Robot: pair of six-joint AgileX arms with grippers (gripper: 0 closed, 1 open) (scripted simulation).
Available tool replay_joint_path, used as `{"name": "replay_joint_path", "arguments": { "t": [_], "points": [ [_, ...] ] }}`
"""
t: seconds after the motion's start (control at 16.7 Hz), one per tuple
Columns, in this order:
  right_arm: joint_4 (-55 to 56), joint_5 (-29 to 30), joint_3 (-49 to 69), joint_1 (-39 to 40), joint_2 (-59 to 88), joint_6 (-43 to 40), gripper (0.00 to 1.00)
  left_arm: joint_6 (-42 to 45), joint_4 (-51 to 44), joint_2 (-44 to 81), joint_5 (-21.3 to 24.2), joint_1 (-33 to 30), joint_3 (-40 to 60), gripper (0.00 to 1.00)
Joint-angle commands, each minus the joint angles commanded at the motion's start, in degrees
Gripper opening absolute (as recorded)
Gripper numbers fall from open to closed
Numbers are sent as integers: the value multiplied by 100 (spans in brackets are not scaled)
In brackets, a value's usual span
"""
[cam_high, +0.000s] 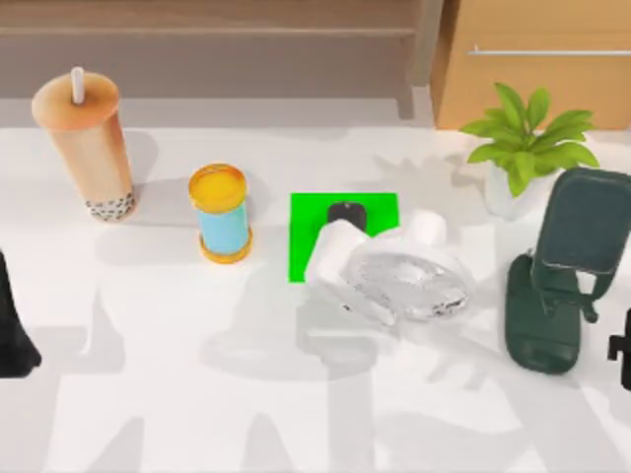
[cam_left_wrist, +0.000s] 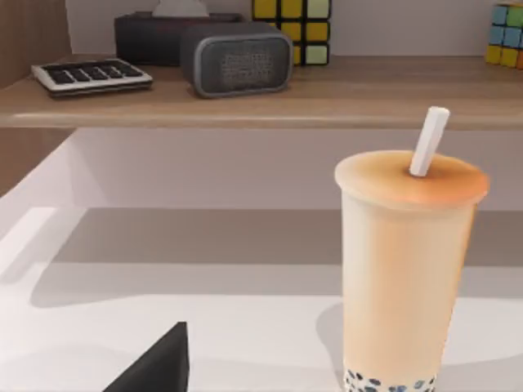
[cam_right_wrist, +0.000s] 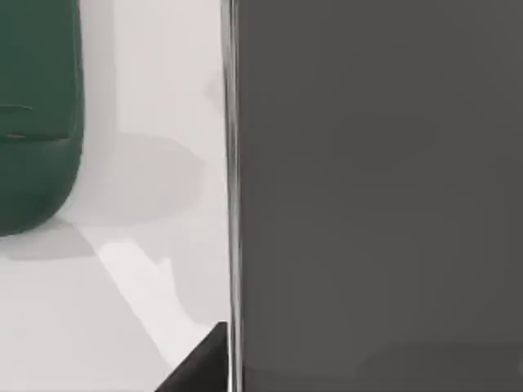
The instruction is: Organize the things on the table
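Two parked arms at the edges of a cluttered glossy white counter (cam_high: pixel 148 394).

Nearest, the left tool (cam_high: pixel 12 330) sits at the counter's left edge and the right tool (cam_high: pixel 621 350) at its right edge; I cannot tell whether either is open. Mid-counter, the white desk fan with clear cage (cam_high: pixel 394 276) lies tipped beside the small black rounded gadget (cam_high: pixel 347 214) on the bright green square patch (cam_high: pixel 306 246). At right the grey-screened smartphone (cam_high: pixel 589 219) is at the right gripper, beside an empty dark green stand (cam_high: pixel 540 320). Far left stands the tall orange-beige bubble tea cup with white straw (cam_high: pixel 89 148).

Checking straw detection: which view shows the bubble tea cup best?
Left wrist view: the bubble tea cup stands close, side-on, with straw, lid and pearls clear. Top view shows it smaller, tilted by perspective, at the table's far left.
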State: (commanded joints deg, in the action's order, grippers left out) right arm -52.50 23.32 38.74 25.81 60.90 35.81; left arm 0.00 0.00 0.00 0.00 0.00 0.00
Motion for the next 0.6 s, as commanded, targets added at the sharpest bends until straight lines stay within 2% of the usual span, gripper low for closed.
{"name": "replay_joint_path", "arguments": {
  "t": [0.3,0.42,0.6],
  "points": [
    [890,1717,214,1313,-180,698,0,0,0,0,0,0,0,100],
    [1310,2134,244,1859,-36,858,0,0,0,0,0,0,0,100],
    [1774,2455,259,2446,180,978,0,0,0,0,0,0,0,100]
  ]
}}
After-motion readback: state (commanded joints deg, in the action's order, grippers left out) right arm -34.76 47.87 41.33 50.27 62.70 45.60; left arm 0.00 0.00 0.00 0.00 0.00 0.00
